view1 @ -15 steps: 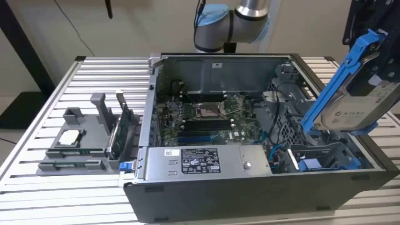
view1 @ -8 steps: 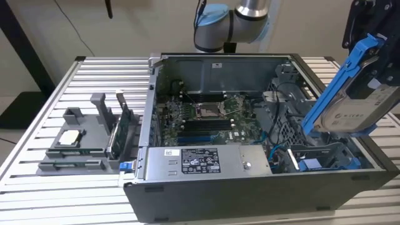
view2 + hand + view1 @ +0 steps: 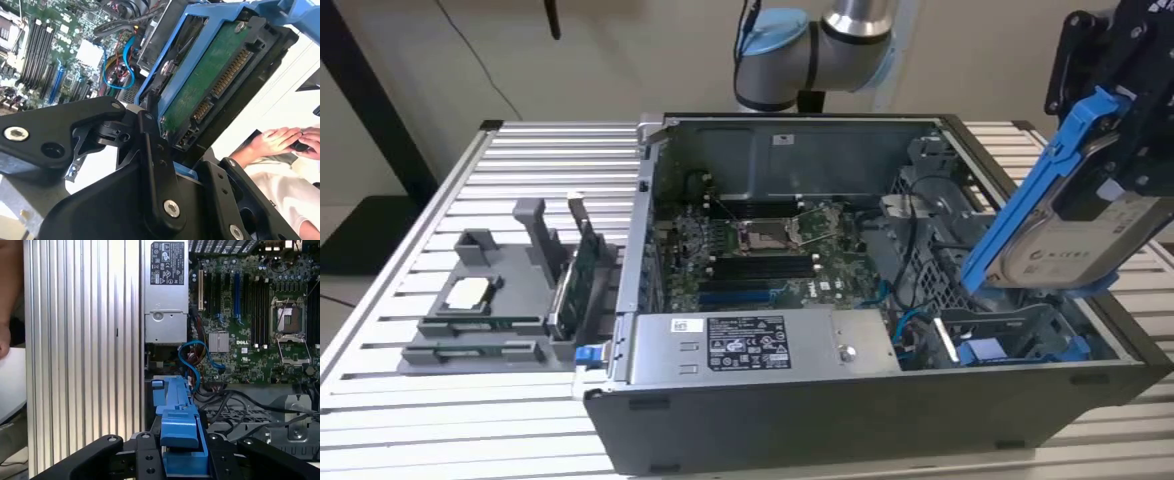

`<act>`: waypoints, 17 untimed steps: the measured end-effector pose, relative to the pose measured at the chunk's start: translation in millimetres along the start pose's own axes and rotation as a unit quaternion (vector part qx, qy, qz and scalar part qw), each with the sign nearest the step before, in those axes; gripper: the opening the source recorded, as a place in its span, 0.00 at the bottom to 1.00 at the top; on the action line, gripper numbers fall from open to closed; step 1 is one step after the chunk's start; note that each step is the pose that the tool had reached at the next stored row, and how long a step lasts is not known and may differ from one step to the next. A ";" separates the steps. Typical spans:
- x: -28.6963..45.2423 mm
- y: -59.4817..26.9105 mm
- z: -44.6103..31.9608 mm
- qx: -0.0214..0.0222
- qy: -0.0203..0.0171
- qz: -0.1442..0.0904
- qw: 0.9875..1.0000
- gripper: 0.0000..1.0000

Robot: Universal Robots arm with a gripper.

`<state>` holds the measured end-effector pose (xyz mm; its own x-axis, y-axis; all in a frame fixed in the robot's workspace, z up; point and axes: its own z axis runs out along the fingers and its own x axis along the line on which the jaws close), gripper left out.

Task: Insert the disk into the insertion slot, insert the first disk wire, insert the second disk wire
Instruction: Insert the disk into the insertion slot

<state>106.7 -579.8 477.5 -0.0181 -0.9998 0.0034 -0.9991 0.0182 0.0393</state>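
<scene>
Rectangular, blue-framed silver disk point(image 3: 1074, 250)

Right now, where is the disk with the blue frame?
On the exterior view's right, the disk hangs tilted in the gripper, above the insertion slot inside the computer case.

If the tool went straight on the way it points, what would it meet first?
Probably the insertion slot: the tool, shut on the disk, angles down toward that blue-railed bay, disk edge leading. Depth is unclear.
</scene>
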 end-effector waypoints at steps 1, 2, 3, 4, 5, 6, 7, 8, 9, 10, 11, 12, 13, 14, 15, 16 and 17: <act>0.0 -0.1 1.2 0.000 0.000 0.000 1.000 0.33; 0.0 -0.1 2.3 0.000 0.000 0.000 1.000 0.33; 0.0 -0.2 3.4 0.000 0.000 0.000 1.000 0.33; 0.0 -0.2 4.6 0.000 0.000 0.000 1.000 0.33; 0.0 -0.3 5.7 0.000 0.000 0.000 1.000 0.33; 0.0 -0.3 6.9 0.000 0.000 0.000 1.000 0.33; 0.0 -0.4 8.2 0.000 0.000 0.000 1.000 0.33; 0.0 -0.6 9.5 0.000 0.000 0.000 1.000 0.33; -0.1 -1.0 10.9 0.000 0.000 0.000 1.000 0.33; -0.1 -1.3 12.2 0.000 0.000 0.000 1.000 0.33; -0.1 -1.7 13.7 0.000 0.000 0.000 1.000 0.33; -0.1 -2.1 15.0 0.000 0.000 0.000 1.000 0.33; -0.1 -2.5 16.5 0.000 0.000 0.000 1.000 0.33; -0.1 -2.7 17.6 0.000 0.000 0.000 1.000 0.33; -0.1 -3.1 18.8 0.000 0.000 0.000 1.000 0.33; -0.1 -3.4 19.9 0.000 0.000 0.000 1.000 0.33; -0.1 -3.6 20.7 0.000 0.000 0.000 1.000 0.33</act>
<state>109.5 -579.7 456.7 -0.0182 -0.9998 0.0033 -0.9991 0.0183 0.0393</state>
